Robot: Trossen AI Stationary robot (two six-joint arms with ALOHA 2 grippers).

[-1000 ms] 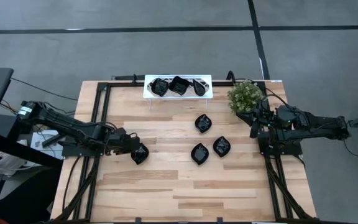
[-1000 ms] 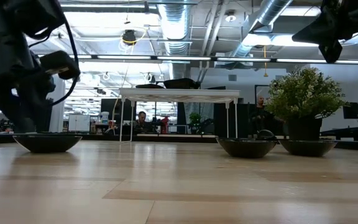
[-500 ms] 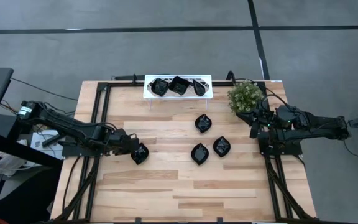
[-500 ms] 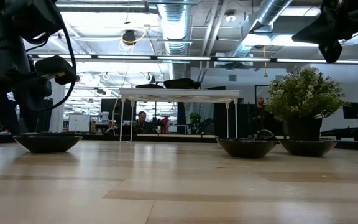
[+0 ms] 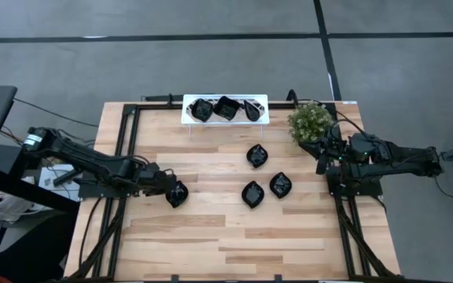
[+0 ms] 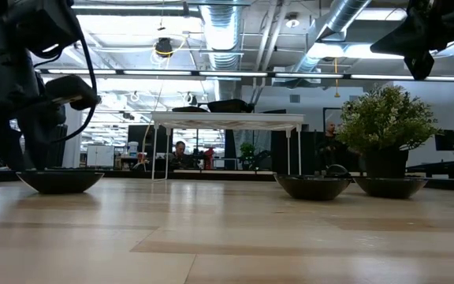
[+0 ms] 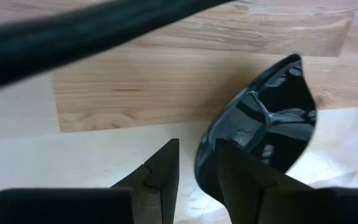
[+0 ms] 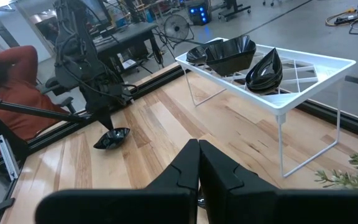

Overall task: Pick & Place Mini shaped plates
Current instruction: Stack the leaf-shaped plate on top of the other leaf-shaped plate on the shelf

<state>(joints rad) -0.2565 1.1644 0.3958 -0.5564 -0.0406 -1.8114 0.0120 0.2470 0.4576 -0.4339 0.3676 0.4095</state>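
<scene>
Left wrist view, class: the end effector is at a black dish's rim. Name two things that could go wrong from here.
1. The left end effector straddles only the thin rim of the black dish, which sits off to one side of it; a glossy edge grip may slip or tip on lifting.
2. The white tray already carries three dishes, so placing another there risks knocking them.

Left arm reaches in from 9 o'clock, its claw low with fingers slightly parted. Right arm waits at 3 o'clock, claw closed.
</scene>
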